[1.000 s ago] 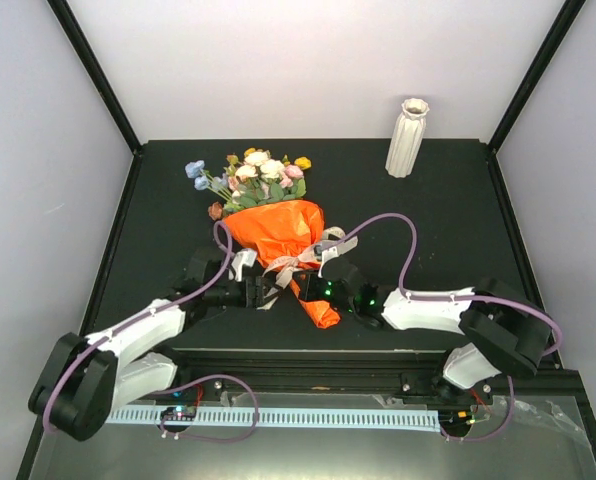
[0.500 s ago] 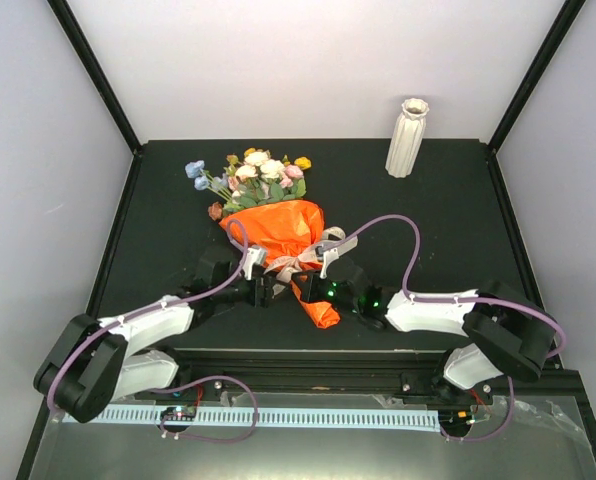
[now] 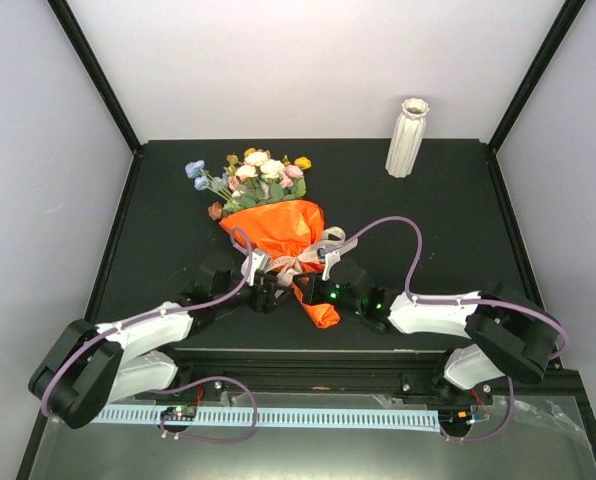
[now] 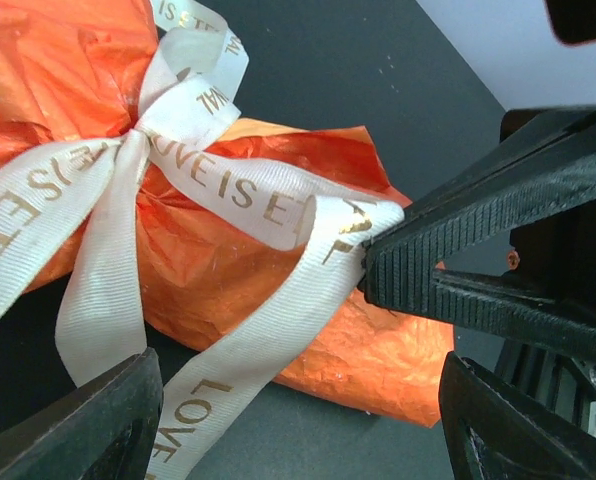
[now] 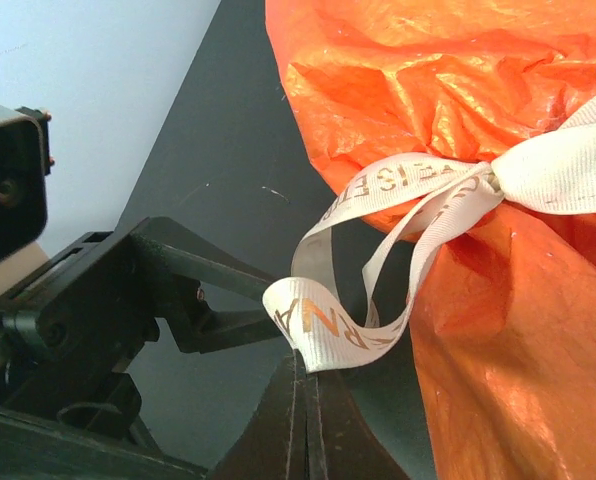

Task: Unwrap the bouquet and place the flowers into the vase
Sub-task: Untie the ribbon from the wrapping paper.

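The left gripper point(image 4: 300, 405), spread wide, has been brought closer to the ribbon point(image 4: 228, 190) on the bouquet point(image 3: 278, 228). One ribbon tail is pinched by the right gripper point(image 5: 304, 395), so untying seems imminent.

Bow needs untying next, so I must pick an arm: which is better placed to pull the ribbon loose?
Right. The right gripper is shut on a ribbon tail, so it likely only needs to pull away. The left gripper is open near the bouquet, gripping nothing.

Both wrist views crop the bouquet point(image 4: 388, 350), and its ribbon point(image 5: 398, 180) runs off-frame.
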You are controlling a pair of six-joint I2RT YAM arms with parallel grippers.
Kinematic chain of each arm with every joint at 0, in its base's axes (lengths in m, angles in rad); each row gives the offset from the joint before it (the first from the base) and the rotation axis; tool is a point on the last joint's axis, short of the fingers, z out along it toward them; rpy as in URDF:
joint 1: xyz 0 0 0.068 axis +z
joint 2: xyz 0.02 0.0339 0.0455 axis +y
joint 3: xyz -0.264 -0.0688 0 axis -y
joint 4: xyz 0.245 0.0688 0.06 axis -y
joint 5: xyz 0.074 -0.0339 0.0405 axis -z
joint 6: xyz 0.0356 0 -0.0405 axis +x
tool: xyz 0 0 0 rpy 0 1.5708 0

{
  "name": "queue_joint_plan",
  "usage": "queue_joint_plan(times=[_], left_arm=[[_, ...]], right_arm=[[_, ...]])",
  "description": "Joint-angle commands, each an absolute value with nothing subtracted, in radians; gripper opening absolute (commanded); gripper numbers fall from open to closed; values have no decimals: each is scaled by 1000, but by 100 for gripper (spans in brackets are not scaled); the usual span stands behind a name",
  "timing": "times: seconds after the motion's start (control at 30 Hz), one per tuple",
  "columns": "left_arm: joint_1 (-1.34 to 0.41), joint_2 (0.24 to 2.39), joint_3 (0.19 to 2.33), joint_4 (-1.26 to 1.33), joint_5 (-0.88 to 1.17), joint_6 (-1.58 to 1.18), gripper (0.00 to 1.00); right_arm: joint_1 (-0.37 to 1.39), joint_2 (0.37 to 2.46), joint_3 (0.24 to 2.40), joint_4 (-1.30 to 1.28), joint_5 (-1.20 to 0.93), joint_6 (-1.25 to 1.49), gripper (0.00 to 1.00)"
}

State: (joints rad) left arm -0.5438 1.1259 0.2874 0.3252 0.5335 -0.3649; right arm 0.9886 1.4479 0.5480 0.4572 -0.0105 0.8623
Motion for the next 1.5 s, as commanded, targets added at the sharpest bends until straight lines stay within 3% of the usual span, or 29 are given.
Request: queue_joint_plan(times=[0.0,0.27,0.47,0.77,0.97,1.2,1.47], left_arm=[[-565,1161,326,359,507,-308,77],[-593,1226,387,341,441,-255,76],[-616,1245,404,321,376,-241,69],[-636,1084,360,258,320,-259,3],[-637,987,353,184,294,-313,2],[-637,909,397,73,251,-375,2],[-636,818,456,6,288,-457,2]], right_arm=[[982,1427,549,490,-14,846,1],[982,1421,553,480,-9,850,1],[981,1421,560,471,-17,850,1],[979,1414,560,454,-6,817,2],[977,1365,585,364,18,661,20],[974,1276,629,188,52,508,32],[969,1161,628,182,100,204,49]])
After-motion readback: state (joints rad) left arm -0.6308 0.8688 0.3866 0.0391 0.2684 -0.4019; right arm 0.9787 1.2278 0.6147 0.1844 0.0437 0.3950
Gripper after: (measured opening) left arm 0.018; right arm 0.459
